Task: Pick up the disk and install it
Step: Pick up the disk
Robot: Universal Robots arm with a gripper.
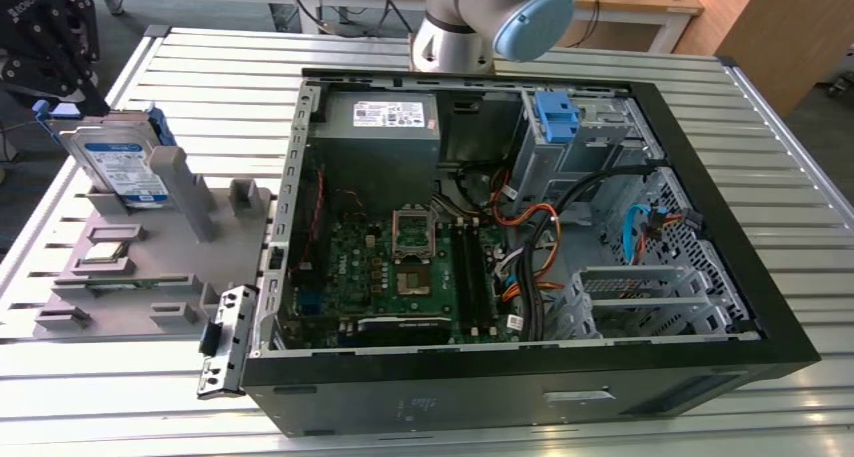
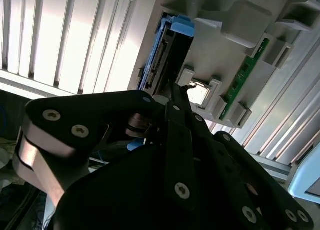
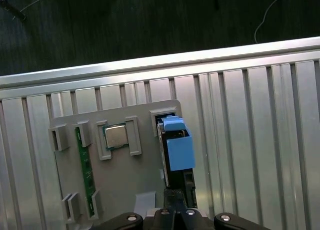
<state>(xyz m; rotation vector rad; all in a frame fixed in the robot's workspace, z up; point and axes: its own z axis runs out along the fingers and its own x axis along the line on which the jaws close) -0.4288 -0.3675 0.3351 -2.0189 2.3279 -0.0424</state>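
- Spanning the scene, the slatted metal table (image 1: 400, 47) carries everything.
- The open computer case (image 1: 747, 307) lies on it at the exterior view's right, its boards and cables showing.
- The grey parts fixture (image 1: 174, 277) sits just beside the case, at the exterior view's left.
- My gripper (image 1: 78, 97) hangs over the fixture's far end, jaws drawn together, its tip right at the disk; I cannot tell whether it pinches anything.
- The disk (image 1: 120, 167) stands on edge in a fixture slot, in its blue frame.
- A processor chip (image 3: 116, 136) rests in a pocket nearby.
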